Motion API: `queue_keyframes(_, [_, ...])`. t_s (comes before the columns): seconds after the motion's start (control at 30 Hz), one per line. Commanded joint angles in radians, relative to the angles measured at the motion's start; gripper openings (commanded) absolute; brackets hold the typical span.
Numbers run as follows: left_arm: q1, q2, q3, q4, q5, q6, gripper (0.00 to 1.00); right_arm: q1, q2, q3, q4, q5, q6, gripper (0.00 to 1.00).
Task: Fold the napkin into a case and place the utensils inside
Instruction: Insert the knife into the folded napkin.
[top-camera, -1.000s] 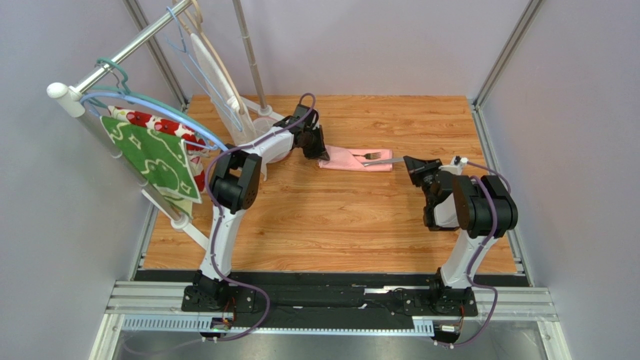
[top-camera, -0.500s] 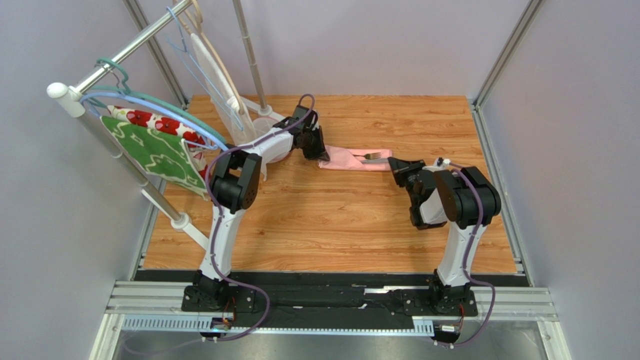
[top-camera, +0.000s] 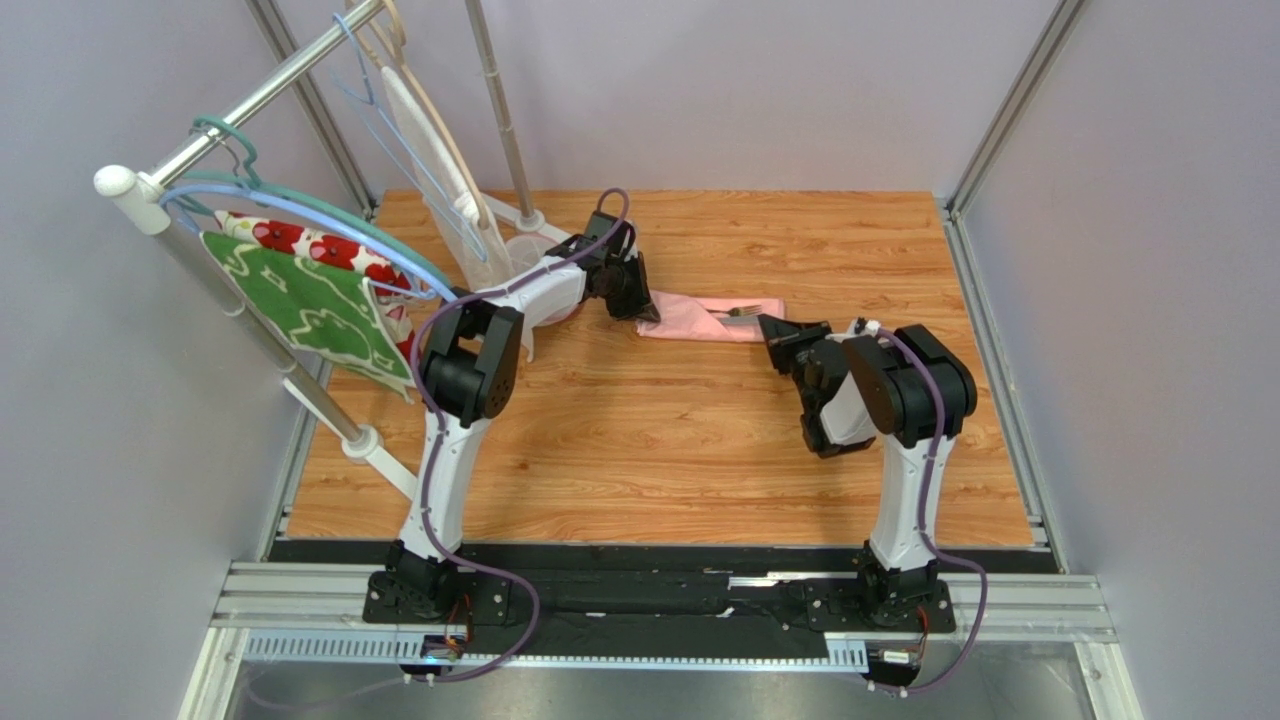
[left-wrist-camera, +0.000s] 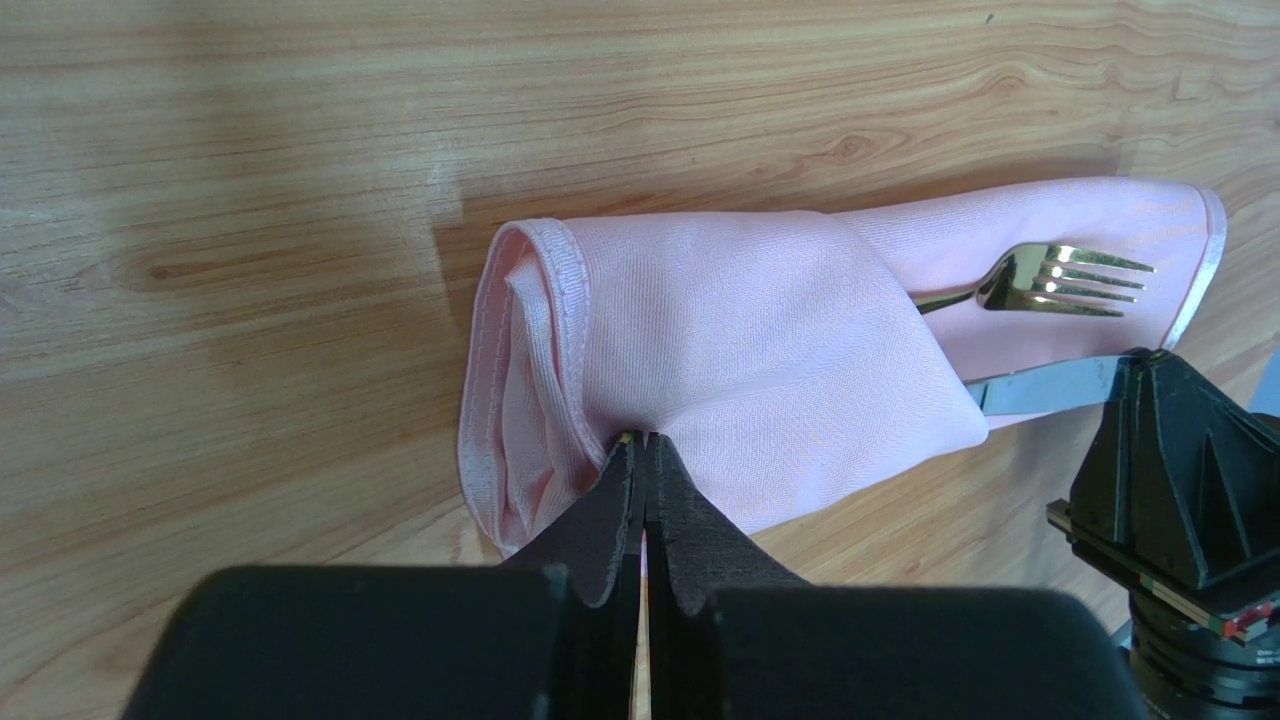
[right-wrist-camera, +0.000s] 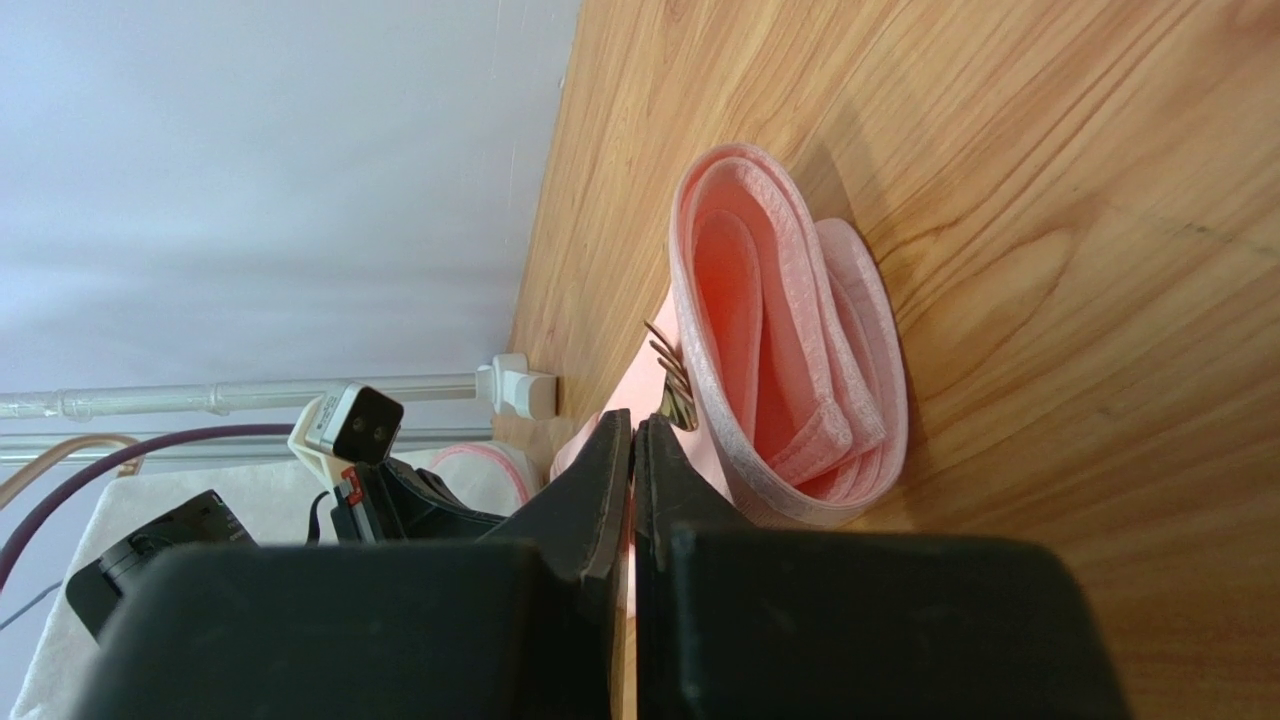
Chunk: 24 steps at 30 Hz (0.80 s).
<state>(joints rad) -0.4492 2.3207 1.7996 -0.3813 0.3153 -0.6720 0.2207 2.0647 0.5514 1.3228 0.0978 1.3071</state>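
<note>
Folded pink cloth case on wooden tabletop, upper centre.
Left jaws pinch its edge; right jaws clamp the silver-grey knife beside the yellowish metal fork.

The left arm reaches from its base at the near edge far toward the far edge, wrist tipped down. The left gripper sits low, fingers pressed together on the napkin. The right arm stands folded at the elbow nearer the right edge, forearm turned left. The right gripper is low too, closed on a knife.
</note>
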Motion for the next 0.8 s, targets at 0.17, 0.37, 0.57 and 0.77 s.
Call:
queue_keyframes(0.17, [0.003, -0.024, -0.011, 0.001, 0.011, -0.006, 0.00, 0.048, 0.049, 0.022, 0.177, 0.043, -0.012, 0.05])
queue_keyframes(0.37, [0.001, -0.021, -0.013, 0.004, 0.021, -0.015, 0.00, 0.048, 0.028, 0.007, 0.164, 0.026, -0.049, 0.30])
queue_keyframes(0.57, [0.003, -0.026, -0.020, 0.005, 0.014, -0.011, 0.00, 0.043, -0.054, -0.031, 0.083, 0.031, -0.074, 0.47])
queue_keyframes(0.77, [0.003, -0.026, -0.019, 0.007, 0.019, -0.014, 0.00, 0.039, -0.247, -0.016, -0.250, 0.017, -0.108, 0.56])
